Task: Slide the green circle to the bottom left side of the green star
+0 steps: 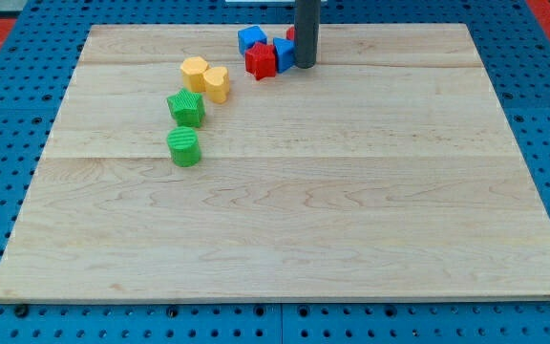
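Observation:
The green circle (184, 147) lies on the wooden board (285, 220) left of centre. The green star (186, 107) sits just above it, toward the view's top, with a small gap between them. My tip (305, 65) stands near the board's top edge, far to the upper right of both green blocks. It is right beside a blue block (284, 53) in a red and blue cluster.
Two yellow blocks (194, 73) (217, 83) sit just above and right of the green star. A red block (261, 60), another blue block (251, 39) and a red block (291, 33) partly hidden by the rod cluster at the top centre.

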